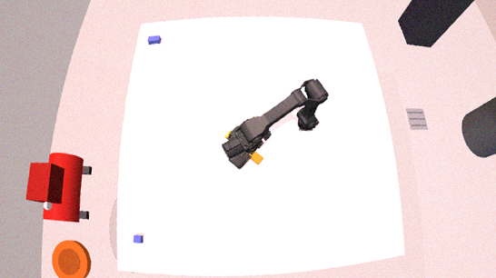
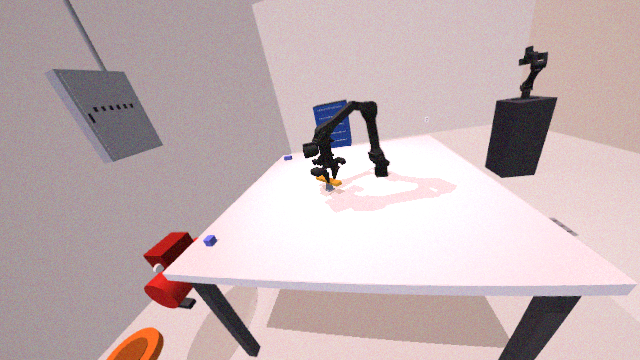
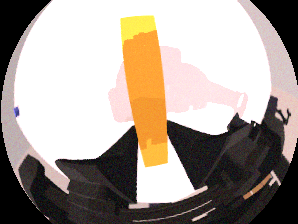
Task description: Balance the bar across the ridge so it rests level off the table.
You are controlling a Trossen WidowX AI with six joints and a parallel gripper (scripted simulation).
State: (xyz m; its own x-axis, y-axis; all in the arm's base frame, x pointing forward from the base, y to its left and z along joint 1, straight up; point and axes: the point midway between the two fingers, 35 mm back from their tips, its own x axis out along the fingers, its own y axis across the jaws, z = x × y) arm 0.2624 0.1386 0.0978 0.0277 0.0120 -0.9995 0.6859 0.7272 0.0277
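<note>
My gripper [image 1: 241, 149] [image 2: 328, 179] is shut on an orange bar [image 1: 256, 158] [image 2: 334, 182] [image 3: 147, 96]. In the overhead view the bar's ends stick out on both sides of the wrist, near the middle of the white table [image 1: 266, 232] [image 2: 400, 240]. In the side view the bar sits roughly level, just above a small grey ridge [image 2: 329, 188] that stands on the table under the fingers. In the wrist view the bar runs lengthwise away from the camera, and the ridge is hidden beneath it.
Two small blue blocks lie at table corners, one at the back left [image 1: 153, 40] [image 2: 287, 157] and one at the front left [image 1: 138, 238] [image 2: 210, 240]. The arm's base [image 1: 308, 122] [image 2: 381, 167] stands right of the gripper. A red cylinder object [image 1: 58, 186] sits off the table's left edge.
</note>
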